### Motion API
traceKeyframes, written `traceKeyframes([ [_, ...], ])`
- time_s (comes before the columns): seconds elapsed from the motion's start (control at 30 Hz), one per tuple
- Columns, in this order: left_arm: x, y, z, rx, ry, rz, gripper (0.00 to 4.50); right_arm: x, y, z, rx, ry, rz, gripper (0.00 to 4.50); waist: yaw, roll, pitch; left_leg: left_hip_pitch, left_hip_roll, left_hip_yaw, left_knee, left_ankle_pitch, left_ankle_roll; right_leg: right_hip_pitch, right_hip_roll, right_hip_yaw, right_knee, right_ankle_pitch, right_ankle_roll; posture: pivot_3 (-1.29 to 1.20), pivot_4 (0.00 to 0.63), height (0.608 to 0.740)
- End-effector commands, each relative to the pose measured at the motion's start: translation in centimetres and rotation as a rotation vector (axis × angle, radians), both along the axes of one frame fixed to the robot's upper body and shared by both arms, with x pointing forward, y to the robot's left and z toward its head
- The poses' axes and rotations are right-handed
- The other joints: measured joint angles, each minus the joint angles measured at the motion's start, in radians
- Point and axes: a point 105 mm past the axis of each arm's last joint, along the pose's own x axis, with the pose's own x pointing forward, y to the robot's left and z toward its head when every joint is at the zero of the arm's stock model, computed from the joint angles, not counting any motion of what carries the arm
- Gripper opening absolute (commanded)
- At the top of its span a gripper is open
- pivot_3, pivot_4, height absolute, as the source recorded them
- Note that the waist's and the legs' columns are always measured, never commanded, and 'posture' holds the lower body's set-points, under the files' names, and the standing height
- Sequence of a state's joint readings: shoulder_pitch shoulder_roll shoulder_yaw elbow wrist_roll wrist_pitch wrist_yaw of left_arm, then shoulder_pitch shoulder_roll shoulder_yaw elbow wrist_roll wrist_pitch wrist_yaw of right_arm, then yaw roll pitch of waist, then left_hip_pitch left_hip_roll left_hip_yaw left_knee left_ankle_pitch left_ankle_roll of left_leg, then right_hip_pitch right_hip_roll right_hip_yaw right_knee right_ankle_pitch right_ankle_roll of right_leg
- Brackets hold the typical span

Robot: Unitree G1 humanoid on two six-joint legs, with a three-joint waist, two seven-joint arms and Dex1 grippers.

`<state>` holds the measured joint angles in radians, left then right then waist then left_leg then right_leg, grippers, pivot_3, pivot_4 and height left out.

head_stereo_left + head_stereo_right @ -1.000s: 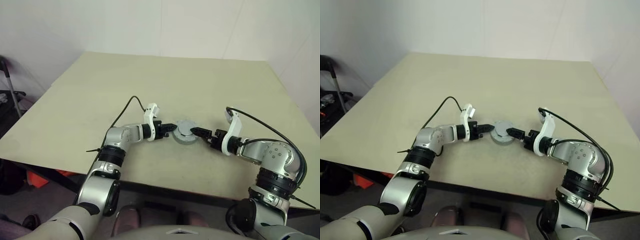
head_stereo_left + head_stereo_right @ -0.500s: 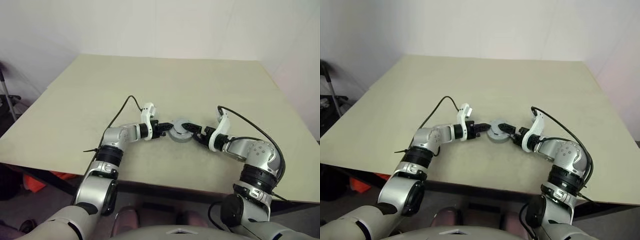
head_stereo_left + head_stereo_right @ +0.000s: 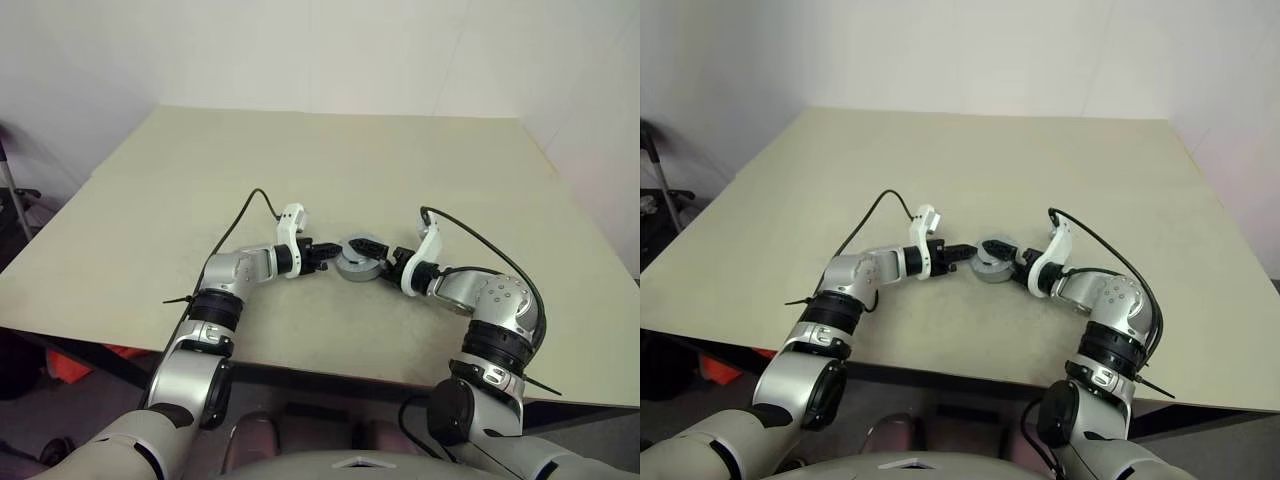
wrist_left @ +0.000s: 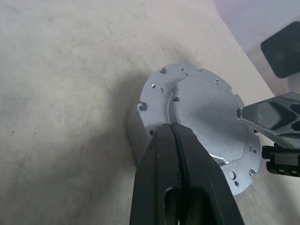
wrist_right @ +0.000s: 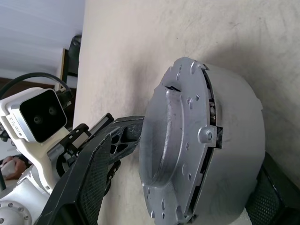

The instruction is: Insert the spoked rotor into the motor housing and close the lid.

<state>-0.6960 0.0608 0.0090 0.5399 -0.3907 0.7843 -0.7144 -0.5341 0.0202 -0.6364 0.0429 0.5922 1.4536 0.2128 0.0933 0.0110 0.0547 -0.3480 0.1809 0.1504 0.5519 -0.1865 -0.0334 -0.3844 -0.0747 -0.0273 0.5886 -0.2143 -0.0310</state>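
Observation:
The motor housing (image 5: 236,140), a shallow grey metal cup, stands at the middle of the table. The lid (image 4: 206,105), a flat grey disc with a notched rim, rests on it, with a gap showing on one side in the right wrist view. The spoked rotor is hidden. My left gripper (image 3: 334,255) is shut, and its fingertips (image 4: 172,126) press against the lid's rim from the left. My right gripper (image 3: 370,256) comes in from the right and stands open, one finger over the lid's face and the other by the housing's base.
The beige table (image 3: 350,160) stretches wide behind and to both sides of the housing. Its front edge runs close below my arms. A black cable (image 3: 245,215) loops over the table from my left wrist. Dark equipment (image 3: 10,190) stands on the floor at the far left.
My right gripper has moved left from beside the housing and now straddles the housing and lid. The left gripper has kept its place. The camera view has shifted a little.

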Motion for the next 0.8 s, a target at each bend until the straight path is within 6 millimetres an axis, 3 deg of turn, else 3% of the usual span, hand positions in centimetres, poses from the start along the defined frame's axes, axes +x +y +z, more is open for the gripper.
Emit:
traceKeyframes([
  [0.03, 0.1, -0.4, 0.4, 0.004, -0.018, -0.011, 0.0, 0.5, 1.1, -0.2, 0.002, 0.008, 0.015, 3.49, 0.0, 0.0, 0.0, 0.0, 0.0, 0.0, 0.0, 0.0, 0.0, 0.0, 0.0, 0.0, 0.0, 0.0, 0.0, 0.0, 0.0, 0.74],
  [0.13, 0.1, -0.3, 0.3, 0.007, -0.019, -0.007, 0.0, 0.6, 0.7, -0.5, -0.019, 0.021, 0.001, 2.51, 0.0, 0.001, 0.0, 0.0, 0.0, 0.0, 0.0, 0.001, -0.001, 0.0, 0.0, 0.0, 0.0, 0.0, 0.0, 0.0, 0.0, 0.74],
  [0.2, 0.1, -0.3, 0.4, 0.008, -0.021, -0.006, 0.0, 0.7, 0.6, -0.5, -0.026, 0.019, -0.002, 2.11, 0.005, 0.001, -0.001, 0.0, 0.0, 0.0, 0.0, 0.001, -0.001, 0.001, 0.0, 0.0, 0.0, 0.0, 0.0, 0.0, 0.0, 0.74],
  [0.5, 1.1, 0.6, 1.3, -0.042, -0.043, 0.06, 0.0, 1.4, -0.3, -0.2, 0.008, 0.031, -0.058, 2.1, 0.003, 0.001, -0.001, 0.001, 0.0, 0.0, 0.0, 0.001, -0.001, 0.001, 0.0, 0.0, 0.0, 0.0, 0.0, 0.0, 0.0, 0.74],
  [0.8, 2.8, 4.3, 4.5, -0.273, -0.043, 0.234, 0.0, 4.0, -0.9, 3.0, 0.258, 0.005, -0.213, 2.1, 0.003, 0.001, 0.0, -0.005, 0.0, 0.001, 0.0, 0.001, -0.002, -0.006, 0.0, 0.0, 0.001, 0.002, -0.002, 0.0, 0.0, 0.74],
])
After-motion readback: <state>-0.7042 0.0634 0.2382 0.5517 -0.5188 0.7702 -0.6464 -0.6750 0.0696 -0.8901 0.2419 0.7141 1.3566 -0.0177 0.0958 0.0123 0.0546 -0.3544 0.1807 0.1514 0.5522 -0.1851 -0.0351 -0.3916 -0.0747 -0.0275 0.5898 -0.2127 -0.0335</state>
